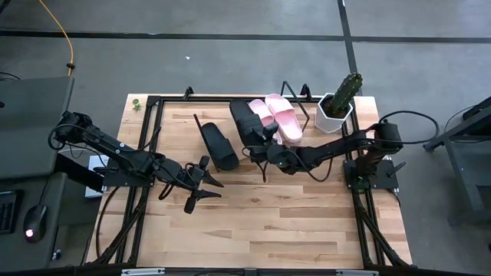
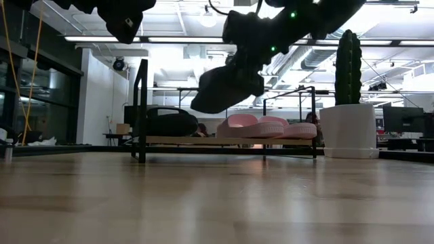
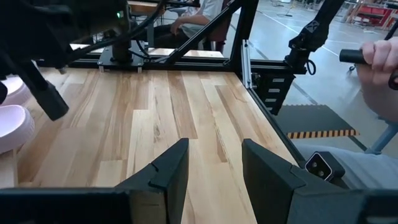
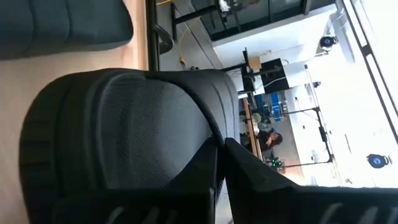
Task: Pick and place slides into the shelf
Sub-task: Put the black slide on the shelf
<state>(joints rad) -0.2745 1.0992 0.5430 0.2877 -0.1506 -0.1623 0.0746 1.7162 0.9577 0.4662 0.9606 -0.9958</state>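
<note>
My right gripper [image 1: 261,146] has its fingers clamped on a black slide [image 1: 247,125], held off the table [image 1: 276,222]. From the low camera that slide [image 2: 227,87] hangs tilted in the air, above the level of the shelf [image 2: 224,141] and toward the camera from it. Through the right wrist camera the slide [image 4: 124,124] fills most of what I see, with the fingers [image 4: 249,180] pinched on its edge.

The other black slide [image 1: 217,146] lies on the shelf board [image 1: 180,123], left of the held one. The two pink slides [image 1: 278,117] sit side by side further right on the shelf, near a white pot with a cactus [image 1: 337,103] at the table's far right corner.

My left gripper [image 1: 201,185] hovers over bare table, well apart from the shelf, fingers [image 3: 168,171] partly open and holding nothing. In the left wrist camera I see a person's hand [image 3: 380,57] beyond the table edge.
</note>
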